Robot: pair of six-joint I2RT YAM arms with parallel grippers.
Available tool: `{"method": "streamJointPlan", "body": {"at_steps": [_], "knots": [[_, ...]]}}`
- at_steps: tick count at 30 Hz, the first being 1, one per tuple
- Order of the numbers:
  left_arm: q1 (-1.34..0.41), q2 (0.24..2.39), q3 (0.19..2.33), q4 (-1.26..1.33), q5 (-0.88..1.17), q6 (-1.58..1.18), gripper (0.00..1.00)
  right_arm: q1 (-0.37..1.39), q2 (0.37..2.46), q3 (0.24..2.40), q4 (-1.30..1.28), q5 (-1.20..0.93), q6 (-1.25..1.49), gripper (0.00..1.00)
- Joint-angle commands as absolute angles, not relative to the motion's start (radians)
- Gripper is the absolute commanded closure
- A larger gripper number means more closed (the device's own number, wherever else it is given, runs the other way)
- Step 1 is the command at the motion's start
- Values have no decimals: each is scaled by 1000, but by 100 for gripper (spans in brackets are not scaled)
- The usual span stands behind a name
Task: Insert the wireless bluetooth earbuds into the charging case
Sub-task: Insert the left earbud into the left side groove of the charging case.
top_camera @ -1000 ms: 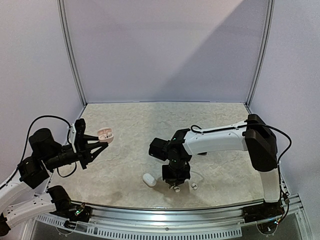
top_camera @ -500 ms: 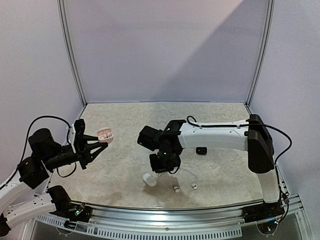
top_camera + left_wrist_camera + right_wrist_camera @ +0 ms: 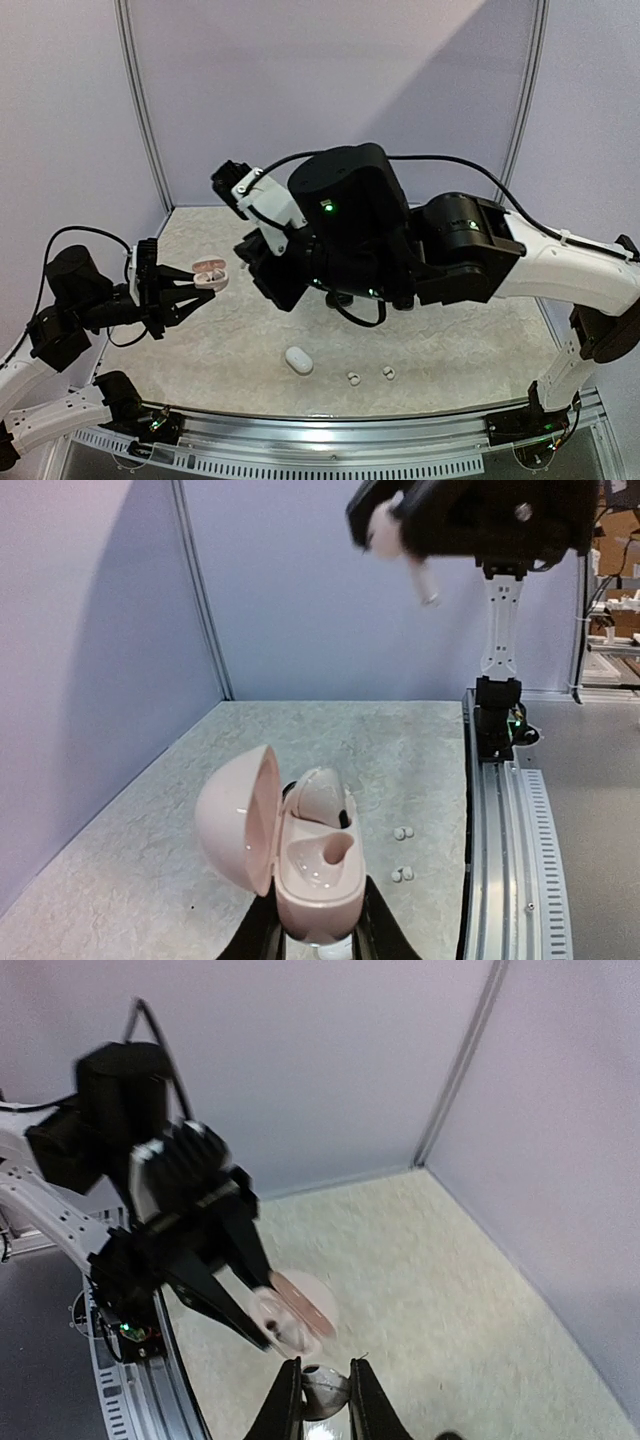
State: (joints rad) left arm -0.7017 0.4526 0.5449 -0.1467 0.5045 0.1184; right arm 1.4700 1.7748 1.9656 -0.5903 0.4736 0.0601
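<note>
My left gripper [image 3: 318,902] is shut on the base of the pink charging case [image 3: 315,865], which it holds up with the lid open at the left of the table [image 3: 210,272]. A pale earbud [image 3: 322,798] sits in the case's far socket, and the near socket [image 3: 330,852] is bare. My right gripper [image 3: 325,1370] is shut on a small whitish earbud [image 3: 325,1392]. It hangs high above the table, just short of the blurred case [image 3: 295,1315]. From the left wrist view that held earbud [image 3: 385,530] shows at the top. Two loose earbuds [image 3: 352,378] [image 3: 387,373] lie on the table.
A closed white pebble-shaped case [image 3: 299,360] lies on the table near the front, left of the loose buds. The raised right arm [image 3: 350,225] fills the middle of the top view. A metal rail [image 3: 500,820] runs along the table's near edge.
My right arm has risen off the table near the loose buds and swung up and left toward the held case, carrying an earbud. The left arm shifted slightly left with the case.
</note>
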Motion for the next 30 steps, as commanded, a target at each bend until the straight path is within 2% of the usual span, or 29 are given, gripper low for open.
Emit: {"method": "streamJointPlan", "body": {"at_steps": [1, 8, 30], "knots": [[-693, 469, 591, -165, 587, 190, 100, 1525, 1833, 2032, -396, 452, -327, 100], [-700, 478, 637, -260, 618, 314, 100, 1549, 1944, 2193, -466, 413, -450, 100], [-713, 485, 657, -255, 651, 264, 100, 1547, 1989, 2169, -559, 494, -476, 100]]}}
